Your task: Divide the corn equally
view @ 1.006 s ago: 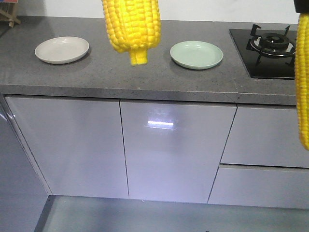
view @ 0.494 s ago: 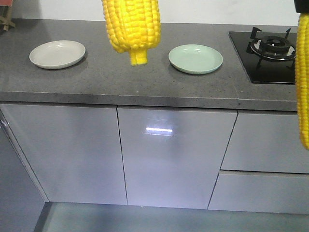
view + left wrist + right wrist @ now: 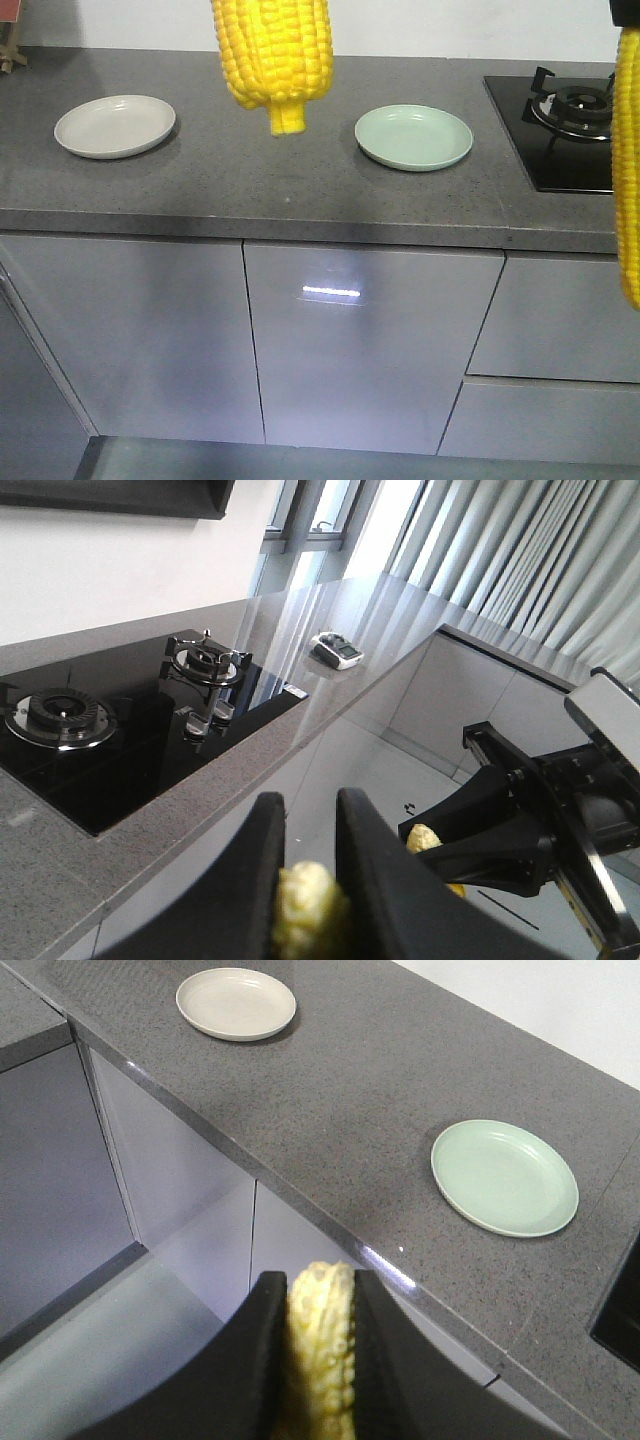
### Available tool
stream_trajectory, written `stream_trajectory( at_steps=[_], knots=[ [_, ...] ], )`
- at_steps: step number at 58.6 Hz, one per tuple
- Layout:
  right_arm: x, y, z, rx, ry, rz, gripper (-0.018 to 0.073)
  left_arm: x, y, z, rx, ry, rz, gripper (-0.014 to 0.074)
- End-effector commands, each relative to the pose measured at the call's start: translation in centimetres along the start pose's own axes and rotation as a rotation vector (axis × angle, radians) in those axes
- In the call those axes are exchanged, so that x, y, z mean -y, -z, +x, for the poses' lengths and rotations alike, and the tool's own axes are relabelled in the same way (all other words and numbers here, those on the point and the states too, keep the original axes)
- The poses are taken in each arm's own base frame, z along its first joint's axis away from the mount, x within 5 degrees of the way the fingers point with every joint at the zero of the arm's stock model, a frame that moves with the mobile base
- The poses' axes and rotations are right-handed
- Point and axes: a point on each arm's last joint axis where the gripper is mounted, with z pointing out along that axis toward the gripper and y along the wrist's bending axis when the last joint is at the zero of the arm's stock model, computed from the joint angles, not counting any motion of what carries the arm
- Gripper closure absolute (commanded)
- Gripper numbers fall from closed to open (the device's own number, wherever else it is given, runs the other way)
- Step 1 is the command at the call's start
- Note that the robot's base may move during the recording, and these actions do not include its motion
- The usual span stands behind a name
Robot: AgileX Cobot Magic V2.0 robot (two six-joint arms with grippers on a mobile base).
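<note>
The left hand (image 3: 306, 840) and right hand (image 3: 318, 1295) each clamp a cob (image 3: 320, 1360) short of the bench (image 3: 300, 190), mostly hidden in the grip. In the front view two cobs (image 3: 272, 50) hang cropped, hands out of frame.

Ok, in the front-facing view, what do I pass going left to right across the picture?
Beige plate → corn cob hanging close to the camera → green plate → stove → second corn cob at the right edge.
</note>
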Motion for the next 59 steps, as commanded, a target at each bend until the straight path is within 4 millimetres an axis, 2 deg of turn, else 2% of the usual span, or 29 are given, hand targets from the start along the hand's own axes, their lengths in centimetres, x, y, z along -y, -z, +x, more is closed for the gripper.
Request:
stream_trajectory(
  at_steps=[1, 59],
  knots=[
    [-0.01, 0.94, -0.84, 0.091, 0.009, 0.028, 0.0565, 2.75, 1.78, -0.97, 0.073, -0.027, 0.052, 0.0603],
    [-0.01, 0.94, -0.84, 0.091, 0.009, 0.028, 0.0565, 2.75, 1.78, -0.97, 0.073, -0.027, 0.052, 0.0603]
  ],
)
